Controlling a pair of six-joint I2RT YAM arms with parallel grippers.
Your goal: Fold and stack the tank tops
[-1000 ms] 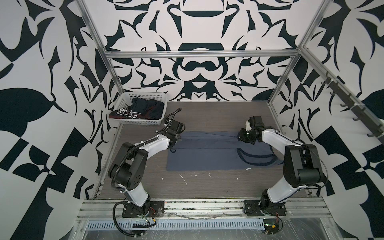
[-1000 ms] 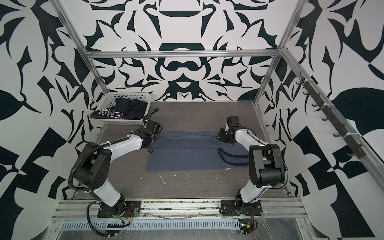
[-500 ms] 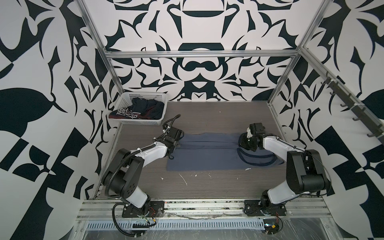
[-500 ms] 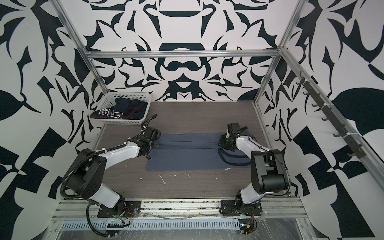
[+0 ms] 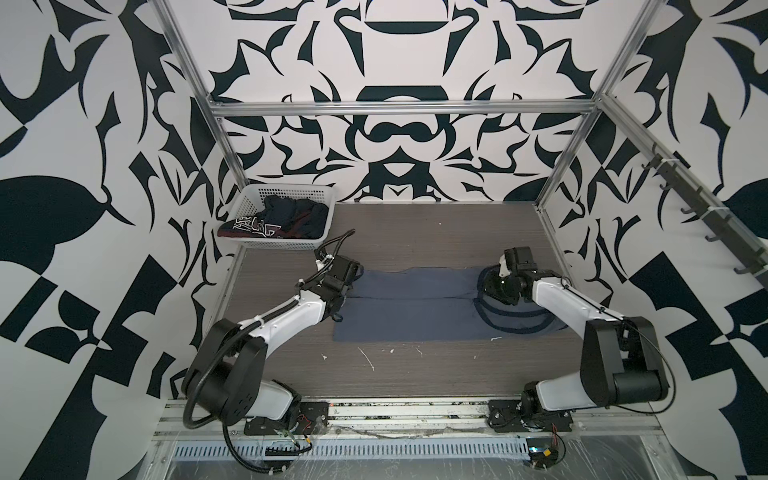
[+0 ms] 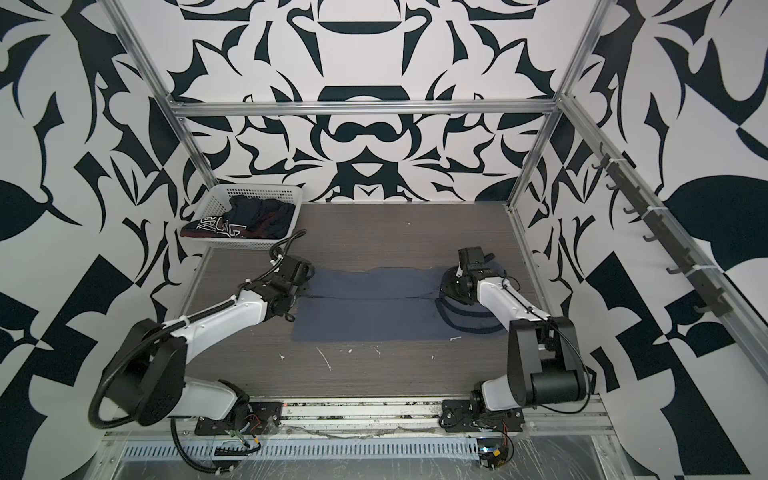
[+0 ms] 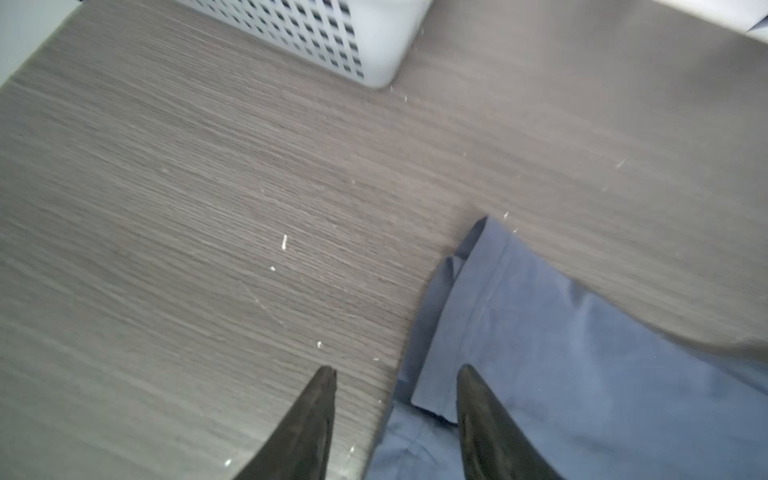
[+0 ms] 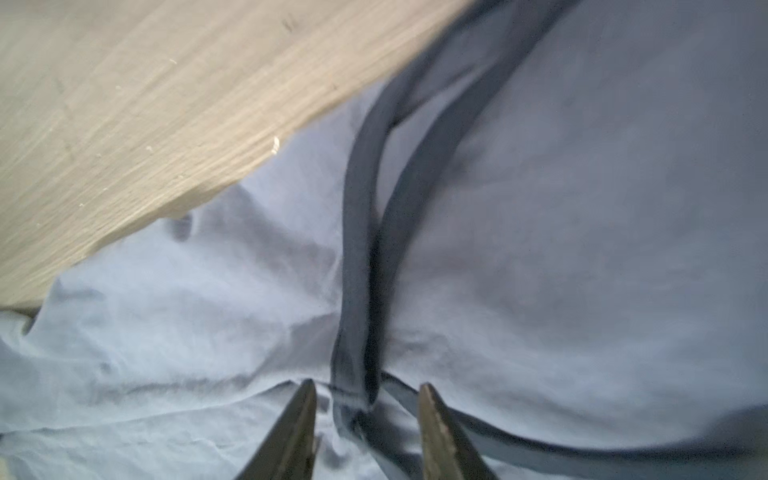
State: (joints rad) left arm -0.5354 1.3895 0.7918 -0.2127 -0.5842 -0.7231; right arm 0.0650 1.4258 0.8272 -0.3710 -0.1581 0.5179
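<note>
- One bench (image 5: 415, 232) of grey wood grain is seen in both top views
- Two tank tops are counted: the grey-blue tank top (image 5: 415, 316) is spread flat mid-bench with a fold line along its middle, and the navy tank top (image 5: 291, 218) is heaped in the one white basket (image 5: 286, 192) at the far left corner
- White lettering is shown on the navy tank top, too crumpled to be read
- Two hands are counted, and their fingertips are shown best in the wrist views
- The left hand (image 7: 397, 370) is parted narrowly over the hem corner, nothing held
- The right hand (image 8: 366, 384) is parted narrowly, with a navy strap (image 8: 357, 249) lying ungripped between its jaws
</note>
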